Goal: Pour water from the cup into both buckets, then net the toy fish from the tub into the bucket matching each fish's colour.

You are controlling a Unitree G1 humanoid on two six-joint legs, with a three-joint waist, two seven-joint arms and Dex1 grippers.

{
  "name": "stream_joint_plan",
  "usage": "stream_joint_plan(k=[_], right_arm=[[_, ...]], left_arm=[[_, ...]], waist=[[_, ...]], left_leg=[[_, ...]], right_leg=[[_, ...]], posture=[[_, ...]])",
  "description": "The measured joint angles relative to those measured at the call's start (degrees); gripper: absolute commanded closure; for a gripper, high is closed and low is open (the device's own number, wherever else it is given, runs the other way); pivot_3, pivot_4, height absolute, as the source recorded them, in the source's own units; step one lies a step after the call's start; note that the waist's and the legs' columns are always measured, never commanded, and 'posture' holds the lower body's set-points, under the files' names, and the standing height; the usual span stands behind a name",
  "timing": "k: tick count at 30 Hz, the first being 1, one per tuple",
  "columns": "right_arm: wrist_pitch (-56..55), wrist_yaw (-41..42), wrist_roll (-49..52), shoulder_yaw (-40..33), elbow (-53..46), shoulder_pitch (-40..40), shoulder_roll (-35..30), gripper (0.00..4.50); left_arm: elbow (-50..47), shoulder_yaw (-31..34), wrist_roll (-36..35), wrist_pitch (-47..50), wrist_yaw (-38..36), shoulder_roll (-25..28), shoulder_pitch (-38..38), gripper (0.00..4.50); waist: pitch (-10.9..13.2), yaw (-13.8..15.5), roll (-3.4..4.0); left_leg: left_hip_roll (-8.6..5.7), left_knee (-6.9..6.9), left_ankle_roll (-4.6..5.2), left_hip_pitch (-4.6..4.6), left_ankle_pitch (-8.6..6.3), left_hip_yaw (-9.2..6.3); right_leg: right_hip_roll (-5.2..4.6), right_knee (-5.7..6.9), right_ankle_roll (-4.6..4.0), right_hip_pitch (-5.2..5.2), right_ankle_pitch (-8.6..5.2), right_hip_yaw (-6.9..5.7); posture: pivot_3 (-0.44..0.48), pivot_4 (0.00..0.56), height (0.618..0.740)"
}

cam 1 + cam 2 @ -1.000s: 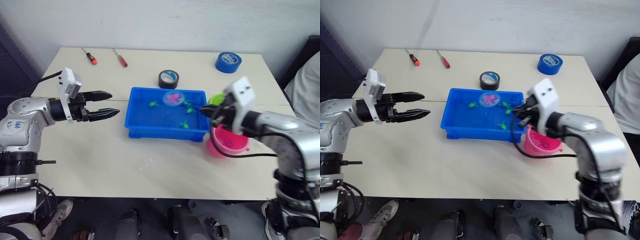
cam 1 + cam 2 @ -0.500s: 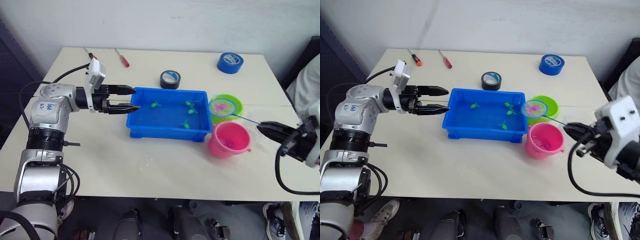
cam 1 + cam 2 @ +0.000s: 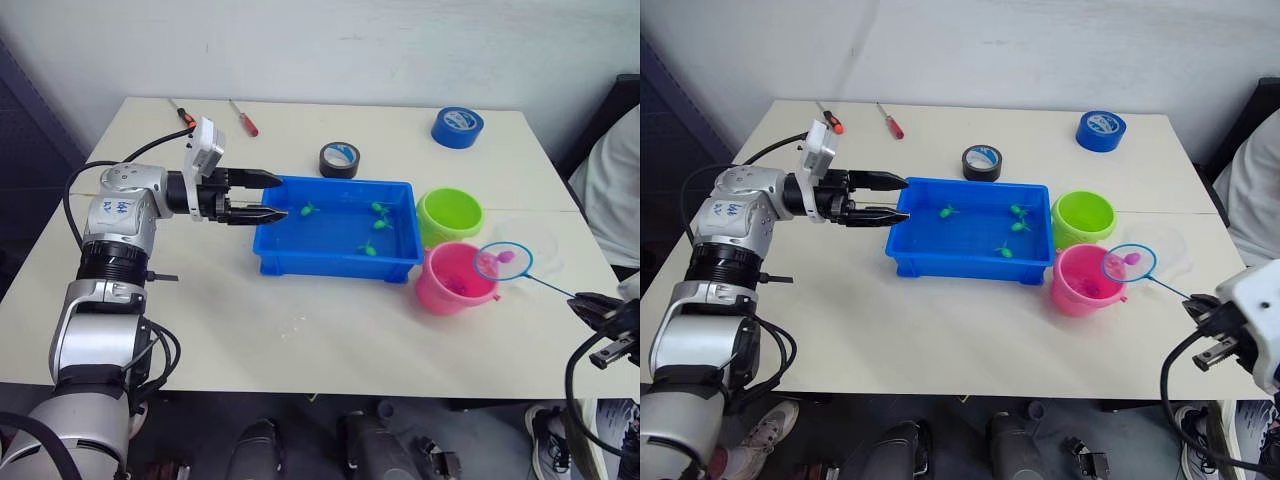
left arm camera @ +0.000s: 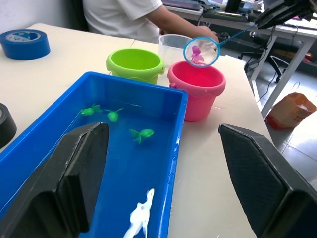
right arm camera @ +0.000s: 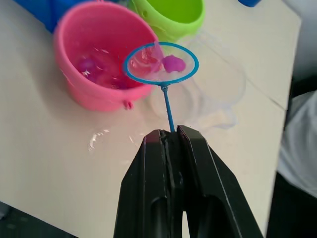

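**Netted pink fish now hangs at the pink bucket's edge, ready to tip in**

The right gripper [image 5: 172, 144], clenched on the handle, has swung the net [image 3: 503, 261] out of the tub [image 3: 335, 228], past the green bucket [image 3: 450, 213], to hover at the pink bucket's [image 3: 457, 279] outer rim, over the empty cup [image 5: 218, 94]. A pink fish [image 5: 174, 63] sits in the mesh; more pink ones already lie in that bucket. By my reading the hoop is only partly over the mouth, so it needs a small shift inward before tipping. The left gripper [image 3: 274, 195], fingers spread and holding nothing, has moved in to the tub's near end. Green fish [image 3: 371, 227] remain in the water.
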Motion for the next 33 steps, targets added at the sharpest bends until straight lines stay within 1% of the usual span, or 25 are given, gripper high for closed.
stream_joint_plan(k=[3, 8, 10, 19, 28, 33], right_arm=[[-7.5, -0.7, -6.6, 3.5, 0.0, 2.8, -1.4, 4.5], [-18.2, -0.4, -17.7, 6.5, -0.1, 7.0, -3.7, 4.5], [-23.9, -0.3, -23.9, 7.1, 0.1, 8.5, -5.8, 4.5], [-41.8, 0.9, -39.6, 8.1, 1.2, 8.3, -6.2, 4.5], [-51.9, 1.3, -49.7, 8.0, 4.4, 7.5, -3.2, 4.5], [-53.5, 1.6, -49.9, 8.0, 4.7, 4.3, -0.6, 4.5]], left_arm=[[2.0, 0.0, 0.5, -0.9, -0.5, -0.8, -0.5, 0.63], [2.6, 0.1, 1.2, -1.8, -1.0, -1.3, -0.5, 0.63], [3.1, 0.1, 1.2, -1.9, -1.0, -1.6, -0.5, 0.63], [3.6, 0.2, 1.3, -2.2, -1.0, -1.8, -0.5, 0.63], [3.6, 0.2, 1.3, -2.2, -1.0, -1.9, -0.5, 0.63], [3.6, 0.3, 1.3, -2.2, -1.0, -1.9, -0.5, 0.63]], waist=[[0.0, 0.1, 0.0], [0.0, 0.2, -0.01], [0.0, 0.1, -0.01], [0.0, 0.2, -0.02], [0.0, 0.3, -0.02], [0.0, 0.2, -0.02]], left_leg=[[0.01, 0.02, -0.01, -0.01, 0.0, -0.01], [0.03, 0.03, -0.01, -0.01, 0.0, -0.01], [0.04, 0.06, -0.02, 0.01, 0.01, 0.0], [0.03, 0.12, -0.06, 0.01, 0.03, 0.0], [0.03, 0.2, -0.08, 0.06, 0.04, 0.04], [0.04, 0.24, -0.1, 0.11, 0.06, 0.08]], right_leg=[[0.33, 0.01, 0.01, 0.0, 0.01, 0.07], [0.37, 0.02, 0.02, 0.0, 0.01, 0.26], [0.38, 0.04, 0.02, 0.0, 0.01, 0.26], [0.38, 0.12, 0.02, 0.0, 0.01, 0.25], [0.38, 0.28, 0.01, 0.0, 0.01, 0.24], [0.38, 0.38, 0.01, 0.01, 0.01, 0.23]], posture=[[0.0, 0.15, 0.734], [0.0, 0.15, 0.734], [0.0, 0.15, 0.734], [0.0, 0.15, 0.734], [0.0, 0.15, 0.734], [0.0, 0.15, 0.734]])
